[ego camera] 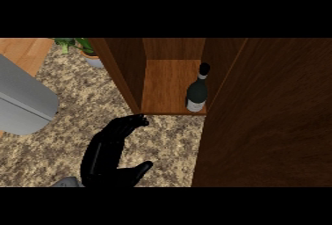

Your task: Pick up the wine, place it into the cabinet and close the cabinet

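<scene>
The dark wine bottle (196,93) stands upright on the wooden shelf (165,88) inside the open cabinet, against its right side. A wide dark wood door panel (272,123) covers the right of the view and overlaps the cabinet's right edge. My left hand (107,149) lies over the speckled counter with fingers stretched out, and its fingertips (138,118) touch the front lower corner of the cabinet's left panel (120,70). The thumb sticks out to the right. It holds nothing. My right hand does not show.
A potted plant (89,52) stands at the back left beside the cabinet. A large grey rounded object (23,103) lies at the left edge. A light wood surface (23,50) shows in the top left corner. The speckled counter (58,145) spreads around my hand.
</scene>
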